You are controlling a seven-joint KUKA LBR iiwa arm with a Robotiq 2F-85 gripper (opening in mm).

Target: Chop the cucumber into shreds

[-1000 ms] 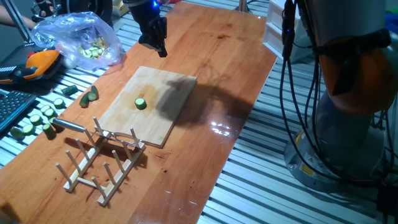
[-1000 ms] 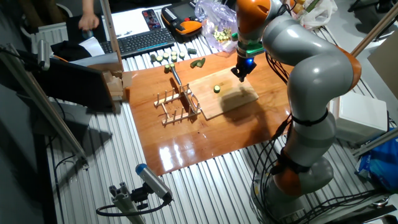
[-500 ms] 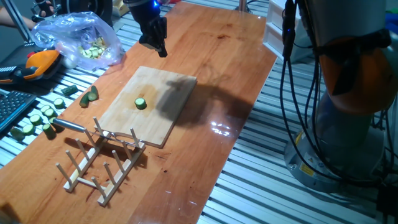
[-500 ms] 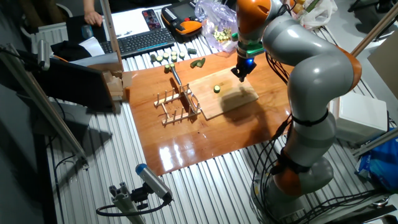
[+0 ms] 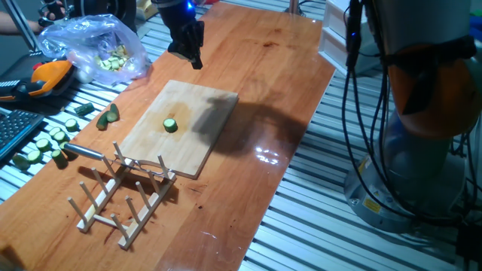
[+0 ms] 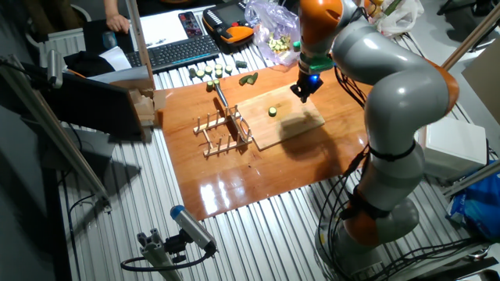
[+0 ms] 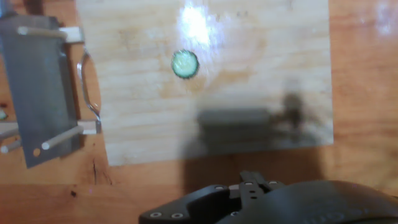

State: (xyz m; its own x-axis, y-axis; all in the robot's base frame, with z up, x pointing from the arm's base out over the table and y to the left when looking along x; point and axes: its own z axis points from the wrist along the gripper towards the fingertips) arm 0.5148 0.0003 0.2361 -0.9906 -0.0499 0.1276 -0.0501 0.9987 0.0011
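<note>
A slice of cucumber (image 5: 171,125) lies on the cutting board (image 5: 197,143), just beyond the wooden rack (image 5: 120,197), exactly where it lay a second ago. The gripper (image 5: 188,51) hangs above the board's far edge, unmoved, holding nothing; it is shut. No writing is legible.

Only the arm's (image 6: 391,101) upper links have shifted slightly to the right; the rest is unchanged.
</note>
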